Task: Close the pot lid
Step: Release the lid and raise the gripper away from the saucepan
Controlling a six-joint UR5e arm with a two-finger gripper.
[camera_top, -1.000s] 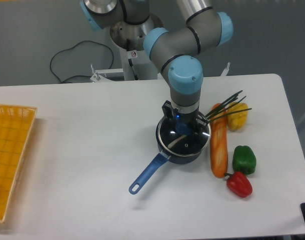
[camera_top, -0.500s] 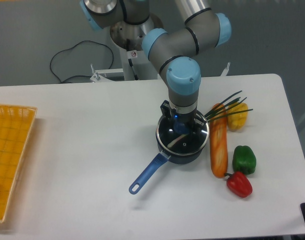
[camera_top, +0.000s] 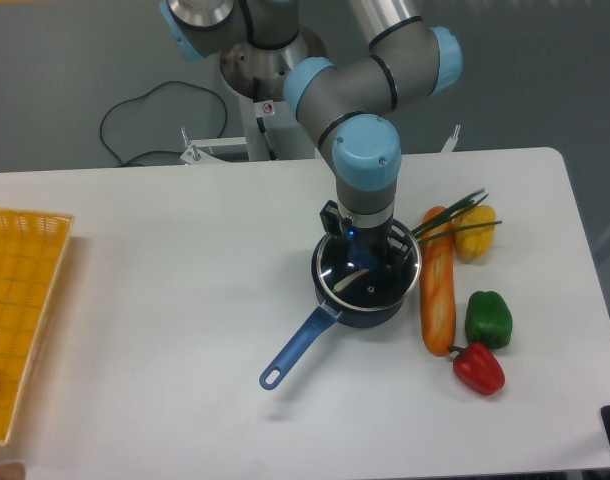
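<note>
The dark navy pot (camera_top: 370,310) stands right of the table's middle, its long blue handle (camera_top: 297,348) pointing toward the front left. The glass lid (camera_top: 337,283) lies on the pot's mouth, its metal rim roughly matching the pot's rim. My gripper (camera_top: 364,258) reaches straight down onto the lid's centre. Its fingers close around the blue knob, which they mostly hide.
A baguette (camera_top: 438,290), a bunch of green onions, a yellow pepper (camera_top: 476,232), a green pepper (camera_top: 488,319) and a red pepper (camera_top: 479,368) lie close to the pot's right. A yellow basket (camera_top: 20,310) sits at the left edge. A cable lies behind the table.
The gripper has stayed almost in place with the lid. The lid now sits flatter on the pot, and the pot handle has nudged a little to the right.
</note>
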